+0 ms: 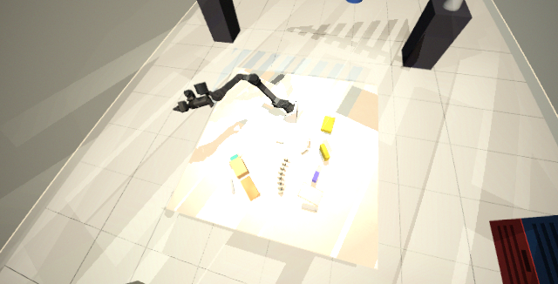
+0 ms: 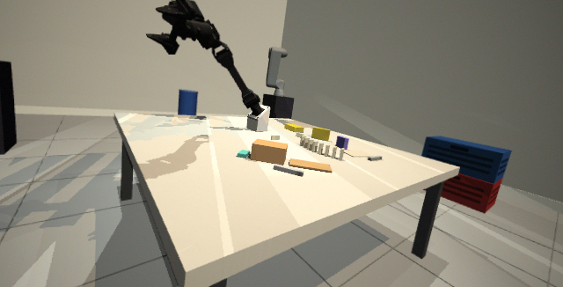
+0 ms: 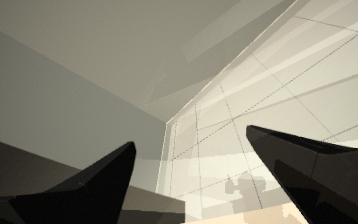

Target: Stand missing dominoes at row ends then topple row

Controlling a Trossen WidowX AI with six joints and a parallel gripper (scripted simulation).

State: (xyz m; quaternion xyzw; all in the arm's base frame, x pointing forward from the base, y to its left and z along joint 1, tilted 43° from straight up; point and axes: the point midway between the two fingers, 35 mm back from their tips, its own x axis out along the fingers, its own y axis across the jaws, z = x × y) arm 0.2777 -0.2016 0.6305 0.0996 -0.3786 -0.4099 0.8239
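Still early, it seems: row [image 1: 282,177] [image 2: 322,147] upright, mid-frame; end additions and push apparently remain. Pincer [image 1: 175,109] [image 2: 151,23] [image 3: 190,138] open, empty.

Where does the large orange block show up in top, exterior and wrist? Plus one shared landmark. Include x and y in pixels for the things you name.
Top: the large orange block [image 1: 239,167] [image 2: 269,151] is left of and below centre.
Exterior: near the middle, slightly below centre.
Wrist: not in it.
Landmark, top and exterior only: the teal block [image 1: 234,157] [image 2: 244,153] beside it.
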